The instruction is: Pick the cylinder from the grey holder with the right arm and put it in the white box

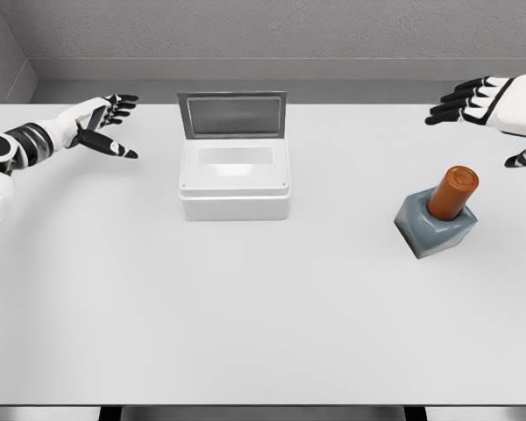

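An orange-brown cylinder (452, 192) stands tilted in a grey holder (435, 226) on the right side of the white table. A white box (235, 181) sits at the table's middle back, its lid (234, 114) raised behind it and its inside bare. My right hand (491, 110) hovers open above and behind the holder, near the right edge, well apart from the cylinder. My left hand (108, 123) hangs open at the far left, level with the box's lid.
The white table (245, 324) fills the view, with a grey wall behind it. A wide stretch of tabletop separates the box from the holder.
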Available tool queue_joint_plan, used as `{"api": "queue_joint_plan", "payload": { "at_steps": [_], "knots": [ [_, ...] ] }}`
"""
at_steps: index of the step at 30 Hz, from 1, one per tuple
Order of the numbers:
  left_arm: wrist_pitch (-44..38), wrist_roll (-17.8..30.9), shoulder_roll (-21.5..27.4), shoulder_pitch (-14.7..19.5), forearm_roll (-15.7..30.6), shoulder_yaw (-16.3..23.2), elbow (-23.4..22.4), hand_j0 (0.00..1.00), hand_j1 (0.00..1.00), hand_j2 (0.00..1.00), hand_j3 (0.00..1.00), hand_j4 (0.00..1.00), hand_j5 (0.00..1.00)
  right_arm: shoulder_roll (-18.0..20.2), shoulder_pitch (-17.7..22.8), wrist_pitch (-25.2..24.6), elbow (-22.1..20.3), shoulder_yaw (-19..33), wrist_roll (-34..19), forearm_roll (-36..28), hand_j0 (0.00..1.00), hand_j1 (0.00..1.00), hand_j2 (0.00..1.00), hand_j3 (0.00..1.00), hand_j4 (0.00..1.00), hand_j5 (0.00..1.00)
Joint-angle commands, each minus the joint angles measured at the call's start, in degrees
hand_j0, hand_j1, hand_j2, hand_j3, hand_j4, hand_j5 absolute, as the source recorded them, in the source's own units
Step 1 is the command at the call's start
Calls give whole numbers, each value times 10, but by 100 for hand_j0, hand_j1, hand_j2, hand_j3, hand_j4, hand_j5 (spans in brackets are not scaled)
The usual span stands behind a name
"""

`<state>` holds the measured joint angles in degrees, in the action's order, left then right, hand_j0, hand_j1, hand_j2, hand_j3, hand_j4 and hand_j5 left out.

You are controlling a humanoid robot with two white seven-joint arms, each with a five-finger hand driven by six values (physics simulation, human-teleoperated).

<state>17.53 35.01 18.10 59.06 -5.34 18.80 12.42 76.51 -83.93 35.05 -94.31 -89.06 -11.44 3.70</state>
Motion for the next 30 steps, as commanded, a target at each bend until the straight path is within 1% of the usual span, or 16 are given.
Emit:
{"api": "queue_joint_plan", "payload": {
  "at_steps": [1, 2, 3, 5, 8, 10, 14, 16, 17, 20, 24, 25, 26, 28, 30],
  "knots": [
    [-1, 0, -1, 1, 3, -3, 1, 100, 100, 100, 100, 100, 100, -1, -1, 0, 2, -32, -2, -2, 100, 100, 100, 100, 100, 100],
    [-1, 0, 0, 0, 3, -3, 1, 100, 100, 100, 100, 100, 100, -2, -15, 0, 3, -48, -2, -1, 100, 100, 100, 100, 100, 100],
    [-1, 0, 0, 0, 3, -3, 1, 100, 100, 100, 100, 100, 100, -3, -16, 0, 6, -55, -10, -1, 100, 100, 100, 100, 100, 100],
    [-1, 0, 1, 3, 4, -3, 0, 100, 100, 100, 100, 100, 100, -3, -17, 0, 18, -54, -13, -1, 100, 100, 100, 100, 100, 100],
    [-1, 0, -2, 4, 4, -3, 1, 100, 100, 100, 100, 100, 100, -5, -12, 0, 24, -55, -14, -1, 100, 100, 100, 100, 100, 100],
    [-1, 0, -7, 5, 4, -3, 1, 100, 100, 100, 100, 100, 100, -12, -13, 0, 34, -57, -13, -3, 100, 100, 100, 100, 100, 100],
    [0, 0, -1, 11, 5, -3, 1, 100, 100, 100, 100, 100, 100, -13, -9, 0, 35, -57, -3, -19, 100, 100, 100, 100, 100, 100],
    [1, 0, 0, 11, 5, -2, 2, 100, 100, 100, 100, 100, 100, -13, -7, 0, 35, -65, 20, -20, 100, 100, 100, 100, 100, 100],
    [1, 0, 2, 11, 5, -2, 11, 100, 100, 100, 100, 100, 100, -15, -6, 0, 35, -66, 20, -20, 100, 100, 100, 100, 100, 100],
    [3, 0, 4, 11, 8, -3, 15, 100, 100, 100, 100, 100, 100, -19, -2, 0, 35, -65, 20, -20, 100, 100, 100, 100, 100, 100],
    [3, 0, 14, 0, 12, -1, 58, 100, 100, 100, 100, 100, 100, -23, 6, 0, 33, -65, 14, -15, 100, 100, 100, 100, 100, 100],
    [3, 0, 15, -11, 12, -1, 76, 100, 100, 100, 100, 100, 100, -29, 7, 0, 33, -66, 13, -14, 100, 100, 100, 100, 100, 100],
    [3, 0, 16, -14, 12, 0, 80, 100, 100, 100, 100, 100, 100, -31, 8, 0, 35, -67, 13, -14, 100, 100, 100, 100, 100, 100],
    [4, 0, 17, -15, 26, 3, 80, 100, 100, 100, 100, 100, 100, -44, 10, 0, 34, -69, 12, -13, 100, 100, 100, 100, 100, 100],
    [4, 0, 17, -15, 27, 3, 81, 100, 100, 100, 100, 100, 100, -44, 10, 0, 35, -70, 12, -13, 100, 100, 100, 100, 100, 100]
  ]
}}
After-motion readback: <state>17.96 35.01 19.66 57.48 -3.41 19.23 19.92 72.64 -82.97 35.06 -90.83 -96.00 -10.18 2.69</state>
